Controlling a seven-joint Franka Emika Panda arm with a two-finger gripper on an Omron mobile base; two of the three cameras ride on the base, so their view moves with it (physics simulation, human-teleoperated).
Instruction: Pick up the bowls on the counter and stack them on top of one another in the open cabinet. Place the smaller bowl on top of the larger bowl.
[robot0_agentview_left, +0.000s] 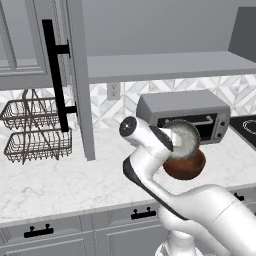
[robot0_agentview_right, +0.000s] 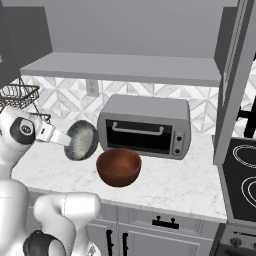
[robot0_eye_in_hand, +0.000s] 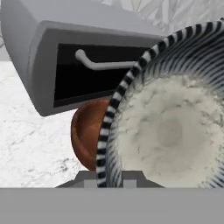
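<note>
My gripper (robot0_agentview_left: 168, 142) is shut on the rim of the smaller bowl (robot0_agentview_left: 183, 139), a dark-grey bowl with a pale speckled inside. The bowl hangs tipped on its side above the counter (robot0_agentview_left: 60, 180). In the right base view the smaller bowl (robot0_agentview_right: 81, 140) sits at the end of my gripper (robot0_agentview_right: 64, 137), left of the larger bowl (robot0_agentview_right: 118, 167). The reddish-brown larger bowl (robot0_agentview_left: 186, 167) stands upright on the counter just below and behind the held one. The hand view has the smaller bowl (robot0_eye_in_hand: 170, 131) up close, with the larger bowl (robot0_eye_in_hand: 86, 131) behind it. The open cabinet's shelf (robot0_agentview_left: 170, 66) is above.
A grey toaster oven (robot0_agentview_right: 145, 125) stands behind the bowls under the shelf (robot0_agentview_right: 125, 68). The cabinet door (robot0_agentview_left: 77, 75) with its black bar handle (robot0_agentview_left: 55, 75) hangs open at the left. Wire baskets (robot0_agentview_left: 35, 131) stand at the far left, and a stove (robot0_agentview_right: 245, 180) lies at the right.
</note>
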